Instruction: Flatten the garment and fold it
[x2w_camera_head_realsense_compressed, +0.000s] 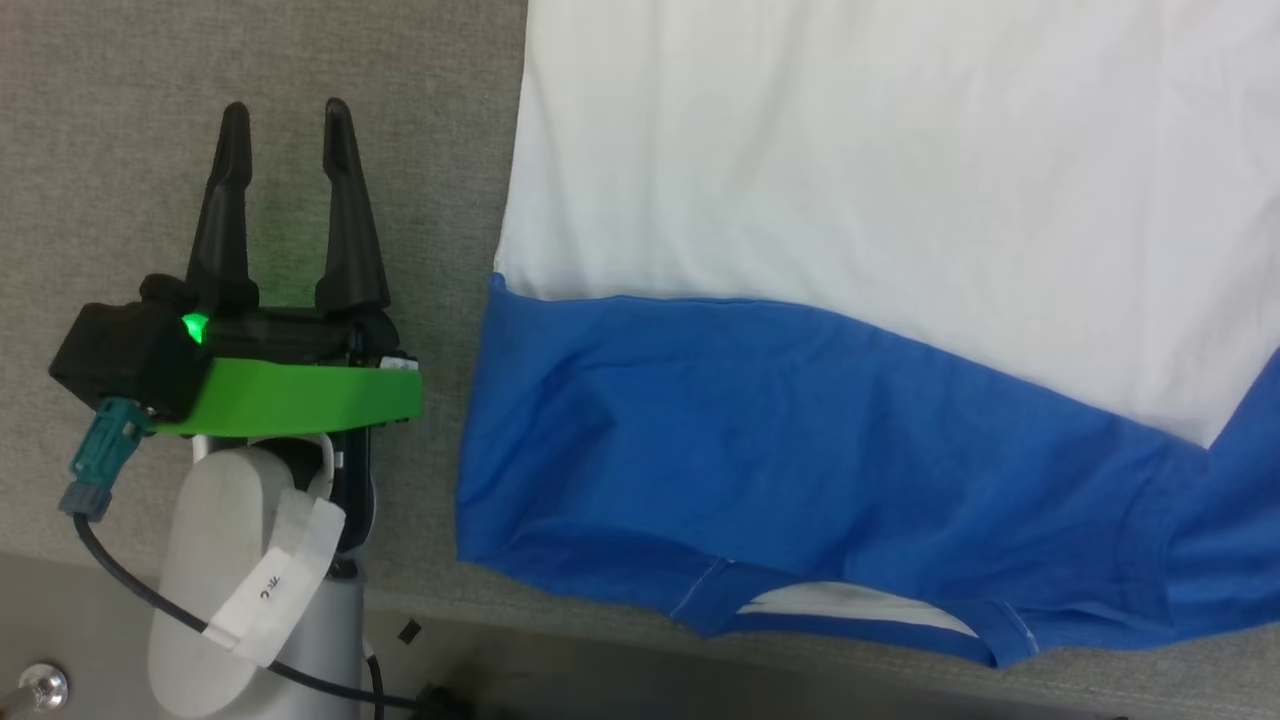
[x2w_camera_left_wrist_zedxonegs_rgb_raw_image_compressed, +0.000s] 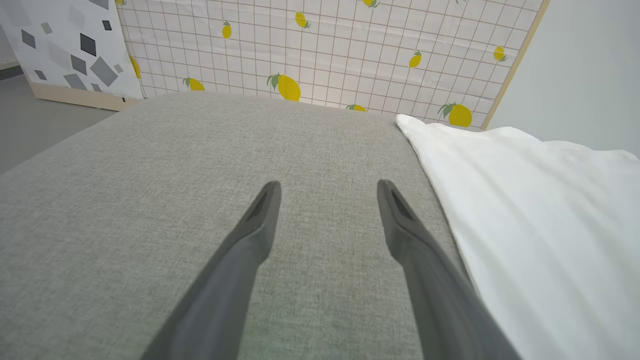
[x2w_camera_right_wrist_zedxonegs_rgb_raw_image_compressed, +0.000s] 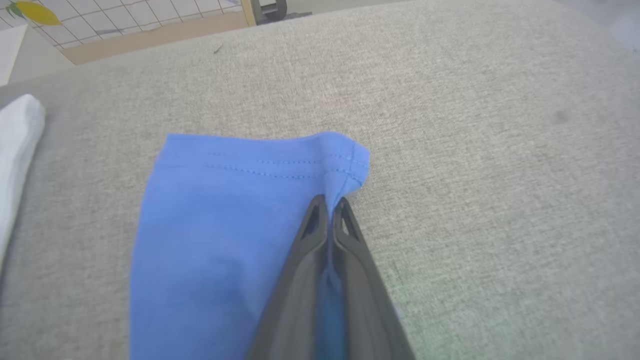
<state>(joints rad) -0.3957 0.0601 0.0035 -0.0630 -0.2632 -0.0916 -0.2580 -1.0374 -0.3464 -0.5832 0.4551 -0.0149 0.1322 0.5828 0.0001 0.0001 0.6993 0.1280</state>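
Right end effector (x2w_camera_right_wrist_zedxonegs_rgb_raw_image_compressed: 330, 201) pinches the garment (x2w_camera_right_wrist_zedxonegs_rgb_raw_image_compressed: 215, 225) at its stitched blue hem; left end effector (x2w_camera_head_realsense_compressed: 285, 112) gapes above grey weave (x2w_camera_head_realsense_compressed: 100, 150).

garment (x2w_camera_head_realsense_compressed: 850, 200) spread on table (x2w_camera_head_realsense_compressed: 100, 150), left gripper (x2w_camera_head_realsense_compressed: 285, 108) over table just left of garment, not touching, right gripper (x2w_camera_right_wrist_zedxonegs_rgb_raw_image_compressed: 330, 202) at sleeve (x2w_camera_right_wrist_zedxonegs_rgb_raw_image_compressed: 225, 200) hem corner, fabric between its fingers, panel (x2w_camera_left_wrist_zedxonegs_rgb_raw_image_compressed: 325, 45) behind table's far edge

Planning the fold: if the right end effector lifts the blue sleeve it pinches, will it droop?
Likely droops: the sleeve puckers where the right end effector pinches it. Probably light: the garment lies thin and flat. It may drag on the textured grey surface rather than slide.
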